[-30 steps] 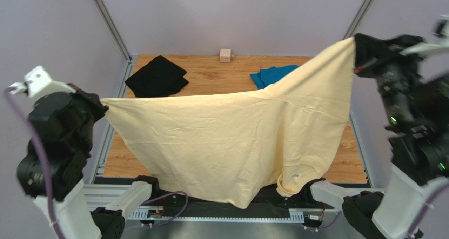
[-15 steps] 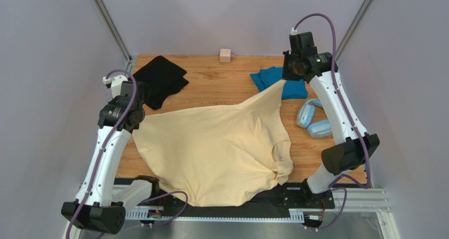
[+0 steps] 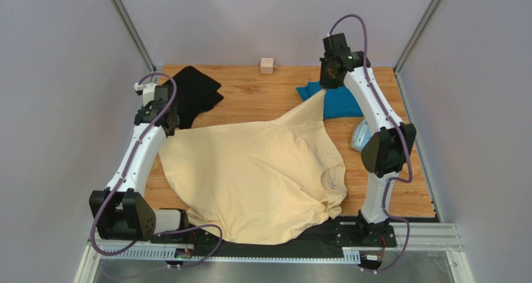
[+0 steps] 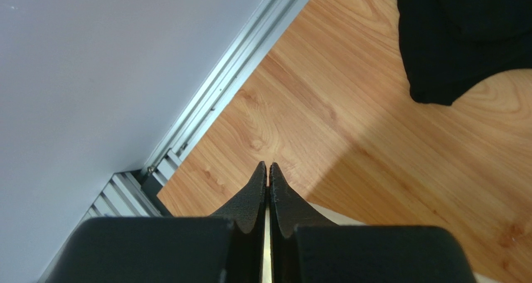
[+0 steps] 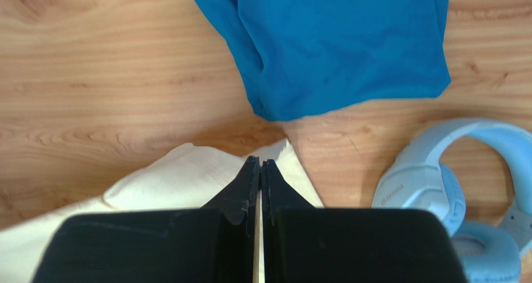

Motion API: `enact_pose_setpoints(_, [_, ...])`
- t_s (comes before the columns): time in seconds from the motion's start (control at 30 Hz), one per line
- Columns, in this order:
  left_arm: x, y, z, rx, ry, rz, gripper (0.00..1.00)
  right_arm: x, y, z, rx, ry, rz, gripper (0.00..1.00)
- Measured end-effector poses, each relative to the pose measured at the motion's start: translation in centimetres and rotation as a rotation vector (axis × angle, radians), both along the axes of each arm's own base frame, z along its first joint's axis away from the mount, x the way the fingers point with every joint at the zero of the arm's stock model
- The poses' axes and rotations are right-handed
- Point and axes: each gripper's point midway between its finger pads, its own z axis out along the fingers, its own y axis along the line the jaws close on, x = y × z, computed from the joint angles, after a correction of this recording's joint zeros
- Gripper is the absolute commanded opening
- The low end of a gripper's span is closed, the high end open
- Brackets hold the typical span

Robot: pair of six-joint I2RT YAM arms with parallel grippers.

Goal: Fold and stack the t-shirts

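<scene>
The cream shirt [image 3: 250, 177] lies spread over the wooden surface [image 3: 262, 99], its near hem draped past the near edge; the left jaws pinch its far-left corner, held up beside the black shirt [image 3: 197, 90]; the right jaws pinch its far-right corner, drawn up into a peak just in front of the teal shirt [image 3: 340, 102]; headphones [image 3: 360, 135] show partly behind the right arm [image 3: 374, 108]; a cube [image 3: 267, 65] sits at the far edge.

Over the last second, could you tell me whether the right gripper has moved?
Yes. The right gripper, shut on the cream t-shirt, has swung left toward the pink cube, ending over the teal t-shirt's left edge.
</scene>
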Motion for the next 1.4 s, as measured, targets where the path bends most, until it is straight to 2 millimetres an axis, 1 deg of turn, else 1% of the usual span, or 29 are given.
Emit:
enact_pose_setpoints(0.1, [0.6, 0.8, -0.2, 0.006, -0.004, 0.014, 0.0, 1.9, 0.3, 0.7, 0.005, -0.042, -0.01, 0.0])
enact_pose_setpoints(0.23, [1.7, 1.7, -1.7, 0.002, 0.039, 0.025, 0.0, 4.2, 0.9, 1.3, 0.018, -0.09, -0.023, 0.0])
enact_pose_setpoints(0.33, [2.4, 2.0, -3.2, -0.031, 0.066, 0.019, 0.0, 5.5, 1.4, 0.3, 0.028, -0.088, -0.024, 0.0])
enact_pose_setpoints(0.37, [2.6, 1.9, -3.3, -0.041, 0.065, 0.011, 0.0, 5.6, 1.5, -0.1, 0.028, -0.083, -0.024, 0.0])
enact_pose_setpoints(0.5, [3.4, 1.1, -3.3, -0.091, 0.035, -0.033, 0.0, 5.8, 2.2, -2.8, 0.026, -0.024, -0.008, 0.0])
enact_pose_setpoints(0.6, [3.8, 0.4, -3.6, -0.124, 0.034, -0.072, 0.0, 5.3, 2.4, -4.1, 0.028, 0.015, 0.004, 0.0])
enact_pose_setpoints(0.67, [3.9, 0.1, -3.6, -0.135, 0.035, -0.09, 0.0, 4.9, 2.6, -4.6, 0.03, 0.029, 0.011, 0.0])
enact_pose_setpoints(0.77, [4.0, -0.3, -3.4, -0.15, 0.029, -0.116, 0.0, 3.6, 2.8, -5.7, 0.025, 0.077, 0.024, 0.0])
enact_pose_setpoints(0.87, [4.0, -0.7, -2.9, -0.166, 0.013, -0.143, 0.0, 2.0, 2.8, -5.8, 0.021, 0.11, 0.033, 0.0])
enact_pose_setpoints(0.97, [3.5, -1.2, -2.5, -0.186, 0.011, -0.158, 0.0, 0.3, 2.6, -4.6, 0.022, 0.113, 0.039, 0.0])
enact_pose_setpoints(1.1, [2.4, -1.8, -2.6, -0.22, 0.036, -0.172, 0.0, -1.8, 2.1, -1.8, 0.032, 0.075, 0.045, 0.0])
enact_pose_setpoints(1.17, [2.1, -2.1, -2.8, -0.237, 0.045, -0.173, 0.0, -2.4, 1.8, -0.7, 0.03, 0.055, 0.041, 0.0])
enact_pose_setpoints(1.23, [2.1, -2.4, -3.0, -0.252, 0.049, -0.176, 0.0, -2.2, 1.7, 0.5, 0.032, 0.027, 0.037, 0.0])
enact_pose_setpoints(1.33, [2.0, -2.8, -3.2, -0.278, 0.07, -0.186, 0.0, -2.1, 1.9, 1.1, 0.042, 0.017, 0.042, 0.0])
enact_pose_setpoints(1.4, [2.1, -3.0, -3.1, -0.289, 0.079, -0.19, 0.0, -2.2, 2.1, 1.0, 0.051, 0.024, 0.049, 0.0])
